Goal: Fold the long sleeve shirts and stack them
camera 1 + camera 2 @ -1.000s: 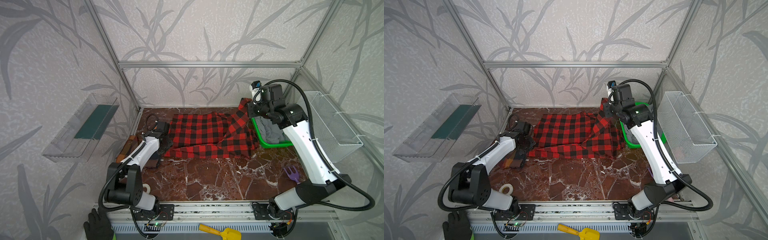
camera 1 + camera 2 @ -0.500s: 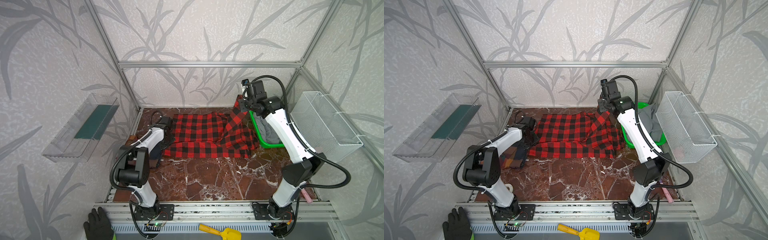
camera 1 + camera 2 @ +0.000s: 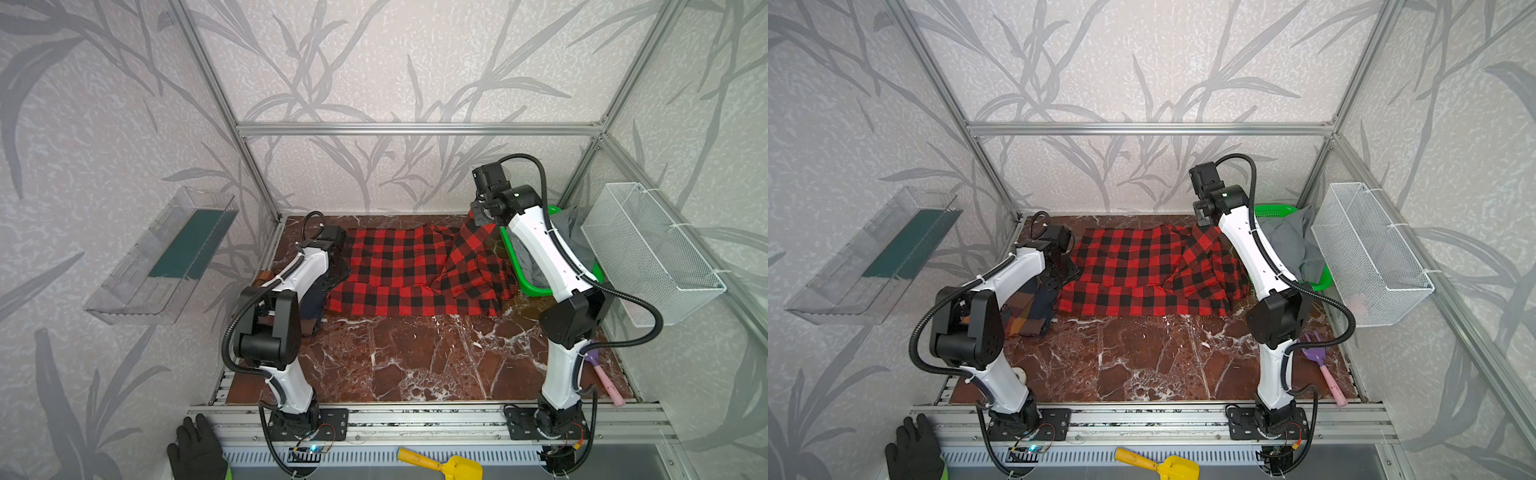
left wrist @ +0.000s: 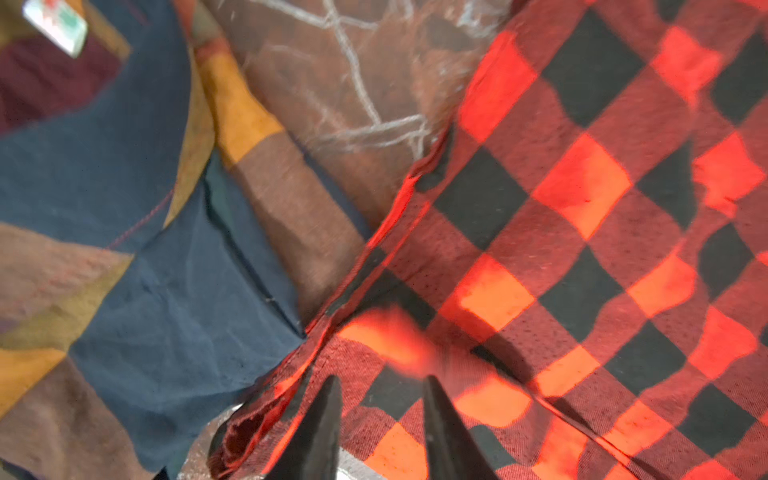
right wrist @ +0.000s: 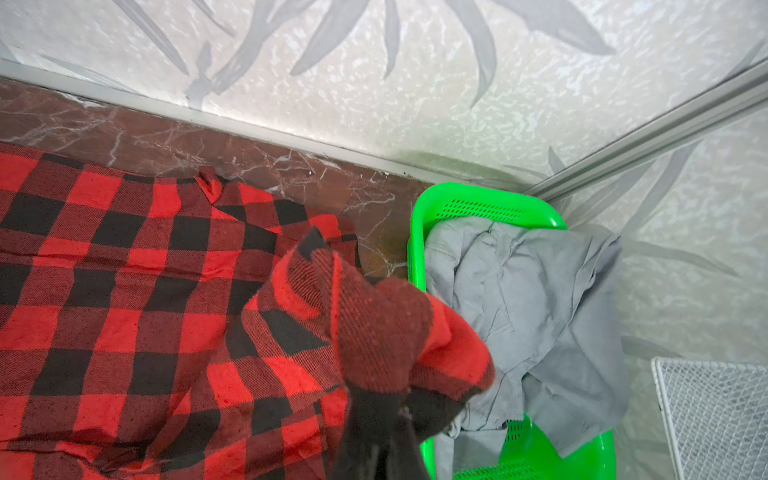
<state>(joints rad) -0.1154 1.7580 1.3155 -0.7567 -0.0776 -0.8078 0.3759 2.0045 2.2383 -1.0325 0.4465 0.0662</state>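
Note:
The red-and-black check shirt (image 3: 399, 266) (image 3: 1133, 266) lies spread across the back of the marble table. Its right corner is lifted into a peak, and my right gripper (image 3: 482, 216) (image 3: 1202, 218) (image 5: 401, 409) is shut on that corner. My left gripper (image 3: 338, 270) (image 3: 1065, 272) (image 4: 380, 380) stands open just over the shirt's left edge (image 4: 582, 208), the two fingers apart with cloth lying beneath them. The brown, orange and navy plaid shirt (image 3: 1027, 307) (image 4: 166, 249) lies crumpled at the left, partly under my left arm and touching the red shirt's edge.
A green basket (image 3: 528, 286) (image 5: 478, 199) holding grey cloth (image 5: 540, 299) stands at the back right, right beside the lifted corner. A white wire basket (image 3: 648, 249) hangs on the right wall and a clear tray (image 3: 166, 257) on the left wall. A purple rake (image 3: 1316, 357) lies front right.
My left gripper has opened and let go of the red shirt's left edge. My right gripper has carried the lifted corner leftward, away from the green basket.

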